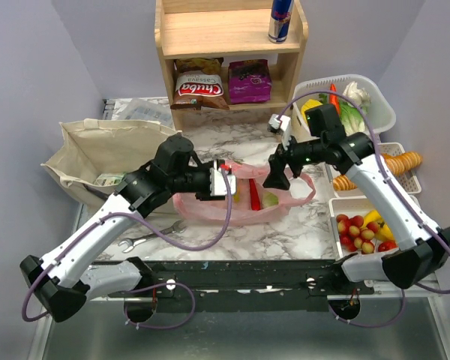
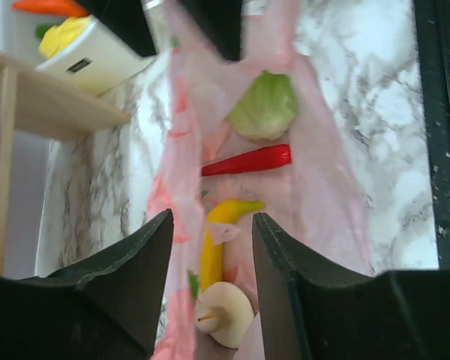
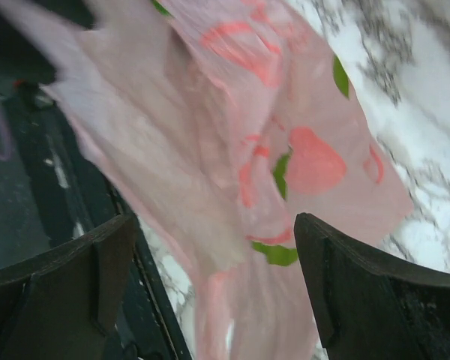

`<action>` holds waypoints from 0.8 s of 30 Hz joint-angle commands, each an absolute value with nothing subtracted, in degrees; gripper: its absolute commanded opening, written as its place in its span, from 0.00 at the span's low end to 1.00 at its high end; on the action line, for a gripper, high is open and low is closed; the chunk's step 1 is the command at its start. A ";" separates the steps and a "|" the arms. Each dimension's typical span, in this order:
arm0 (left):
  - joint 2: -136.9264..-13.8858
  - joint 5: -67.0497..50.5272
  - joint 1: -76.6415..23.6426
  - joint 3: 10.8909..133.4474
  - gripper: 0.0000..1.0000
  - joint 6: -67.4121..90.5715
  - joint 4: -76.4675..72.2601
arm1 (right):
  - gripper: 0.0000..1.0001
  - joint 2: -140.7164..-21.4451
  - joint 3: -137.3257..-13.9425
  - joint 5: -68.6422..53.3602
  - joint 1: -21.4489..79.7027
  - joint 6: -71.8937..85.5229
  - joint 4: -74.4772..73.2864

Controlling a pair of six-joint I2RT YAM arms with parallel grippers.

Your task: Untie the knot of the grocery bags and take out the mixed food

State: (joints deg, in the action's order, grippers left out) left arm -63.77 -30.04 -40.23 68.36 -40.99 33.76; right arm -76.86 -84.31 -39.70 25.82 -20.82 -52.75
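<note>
The only writing that reads is "Chuba" over "Cassava" on the brown chip bag, on the lower board of the wooden shelf at top centre. Beside it sits one purple snack bag whose print is too small to read. One blue-and-silver can stands on the board above, its lettering also unreadable.

Of the two grocery bags, the pink bag lies in the middle of the marble counter, with red print in shapes but no legible words. The beige tote slumps at centre left with something green and white in its mouth. I cannot make out a knot.

The left wrist view shows four pieces of food through the pink bag's opening: a green leafy piece, a red pepper, a yellow banana and a pale mushroom.

The left claw hangs over the bag's left end, jaws apart with film and food showing in the gap. The right claw stands at the bag's right side, jaws spread wide. Blurred pink plastic hangs between them, touching neither finger.

Three white containers line the right edge: a basket of mixed produce, a tray of bread rolls, and a tray of small red and yellow fruit. One wrench lies at lower left, under the left arm.
</note>
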 commanded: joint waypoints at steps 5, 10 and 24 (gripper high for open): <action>-69.22 -23.56 -47.93 60.09 0.45 -57.77 32.97 | 0.39 -82.75 -79.70 -26.38 26.19 -26.15 -51.47; -79.05 -15.17 -49.15 59.75 0.44 -66.54 31.44 | 0.01 -82.62 -82.89 -26.22 26.15 -19.79 -47.27; -102.03 -4.31 -45.56 69.29 0.88 -70.57 28.83 | 0.01 -82.81 -85.41 -28.88 26.17 -17.73 -48.98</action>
State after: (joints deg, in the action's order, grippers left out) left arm -98.50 -5.61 -47.13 63.26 -69.87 28.14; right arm -83.57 -84.29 -27.88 26.04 -18.63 -48.93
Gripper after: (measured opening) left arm 0.840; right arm 0.027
